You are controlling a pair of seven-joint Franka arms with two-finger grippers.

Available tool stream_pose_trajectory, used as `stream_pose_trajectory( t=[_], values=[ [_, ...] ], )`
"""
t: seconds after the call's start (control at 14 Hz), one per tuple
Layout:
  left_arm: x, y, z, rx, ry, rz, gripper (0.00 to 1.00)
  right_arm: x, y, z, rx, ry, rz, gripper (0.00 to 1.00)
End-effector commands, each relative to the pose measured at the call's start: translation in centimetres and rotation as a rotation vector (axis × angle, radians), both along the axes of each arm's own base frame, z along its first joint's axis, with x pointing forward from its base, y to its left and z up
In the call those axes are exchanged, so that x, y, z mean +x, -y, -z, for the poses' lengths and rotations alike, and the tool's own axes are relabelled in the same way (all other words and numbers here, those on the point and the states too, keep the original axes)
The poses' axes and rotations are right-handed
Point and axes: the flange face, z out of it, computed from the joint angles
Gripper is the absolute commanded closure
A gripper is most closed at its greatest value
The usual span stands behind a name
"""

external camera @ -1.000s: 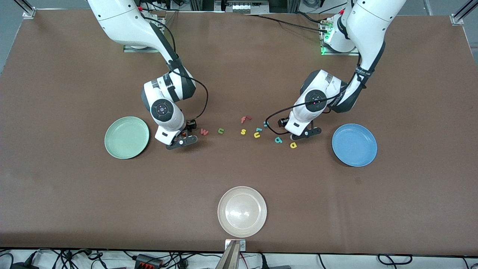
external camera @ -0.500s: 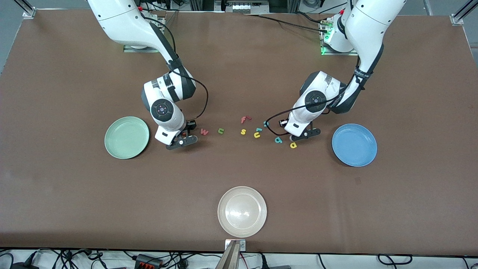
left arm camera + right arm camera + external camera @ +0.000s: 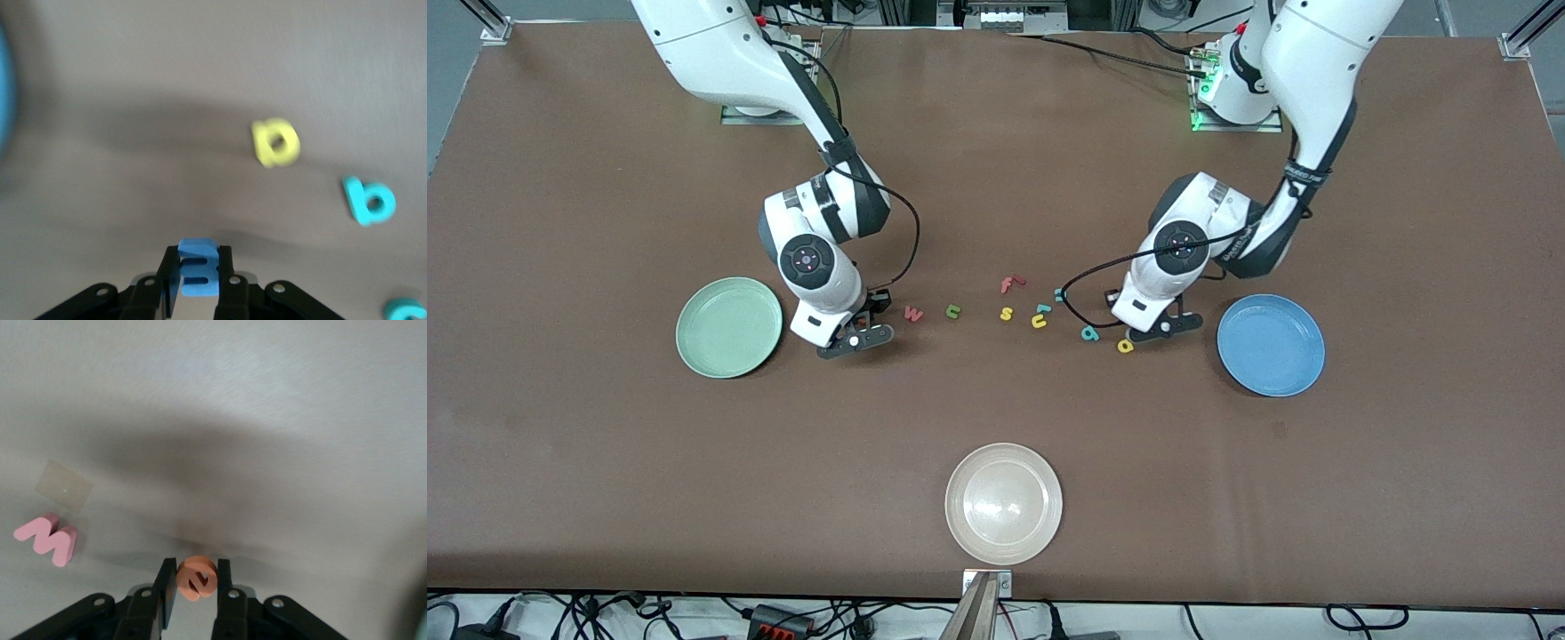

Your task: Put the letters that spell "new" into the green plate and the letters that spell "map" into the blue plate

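My left gripper (image 3: 198, 253) is shut on the blue "m" (image 3: 198, 270), held flat just over the table. The yellow "p" (image 3: 275, 142) and teal "a" (image 3: 369, 200) lie flat close by. In the front view the left gripper (image 3: 1152, 331) is beside the "p" (image 3: 1126, 345) and "a" (image 3: 1089, 333), with the blue plate (image 3: 1271, 345) at its other flank. My right gripper (image 3: 195, 570) is shut on the orange "e" (image 3: 196, 579). It sits (image 3: 855, 335) between the green plate (image 3: 728, 327) and the pink "w" (image 3: 913, 313). The green "n" (image 3: 953, 310) lies past the "w".
A red "f" (image 3: 1009, 284), yellow "s" (image 3: 1006, 313), yellow "u" (image 3: 1039, 322) and small teal hook letters (image 3: 1042, 308) lie mid-table between the arms. A cream-white plate (image 3: 1003, 503) stands near the front edge.
Both grippers have closed, the left on the "m" and the right on the "e". The left hand has shifted slightly toward its nearby plate.
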Motion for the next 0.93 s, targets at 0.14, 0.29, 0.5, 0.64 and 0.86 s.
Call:
stream_pose_trajectory(
  t=[0.14, 0.29, 0.5, 0.64, 0.86],
  values=[
    [6.8, -7.2, -7.2, 0.055, -0.034, 0.197, 0.91, 2.9, 11.9, -6.2, 0.000, -0.083, 0.179, 0.91],
    [8.4, -12.4, -7.5, 0.018, -0.051, 0.294, 0.90, 2.9, 17.3, -5.7, -0.003, -0.123, 0.240, 0.91],
    [9.5, -16.2, -4.3, -0.037, -0.059, 0.384, 0.87, 1.3, 19.4, -3.3, -0.015, -0.158, 0.273, 0.91],
    [9.2, -18.1, -0.8, -0.065, -0.100, 0.392, 0.79, 1.3, 20.2, -1.5, -0.019, -0.160, 0.288, 0.90],
    [9.2, -17.6, -0.6, -0.073, -0.104, 0.404, 0.00, 1.9, 20.9, -0.2, -0.015, -0.130, 0.301, 0.82]
  ],
)
